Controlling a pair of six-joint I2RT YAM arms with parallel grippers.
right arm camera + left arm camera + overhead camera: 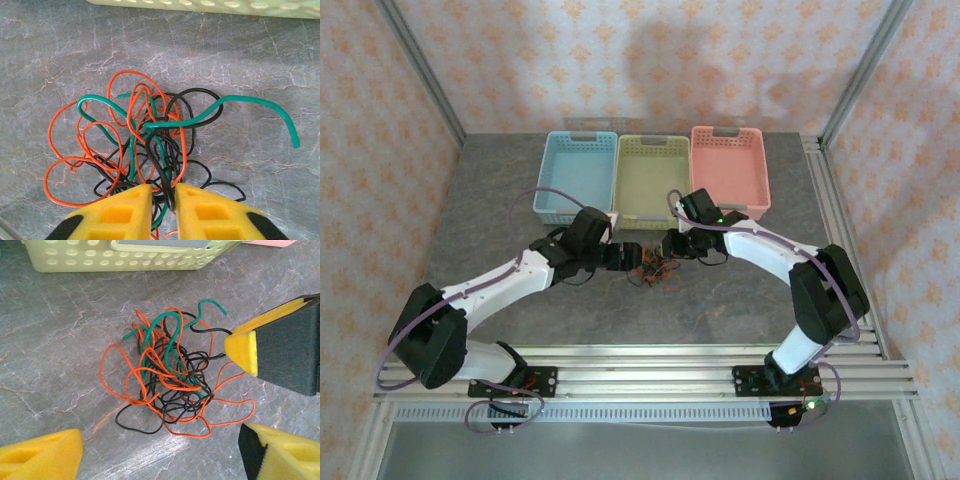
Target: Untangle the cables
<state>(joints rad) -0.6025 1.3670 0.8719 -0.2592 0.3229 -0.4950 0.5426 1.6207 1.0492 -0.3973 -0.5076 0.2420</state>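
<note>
I have the right gripper [163,200] pinched nearly closed on a black cable [159,167] at the edge of the cables [140,135], heaped on the table [50,50] beside the green basket [210,6], with the left gripper [160,452] wide open, empty, ready to anchor.

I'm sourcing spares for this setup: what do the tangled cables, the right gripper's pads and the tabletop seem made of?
Cables: thin wires in smooth, slightly glossy plastic-looking insulation, orange, green and black. Right gripper pads: matte yellow, likely plastic or rubber, judging by crisp-edged moulded recesses. Tabletop: grey, veined like marble, faint sheen; stone or printed laminate, unclear.
</note>
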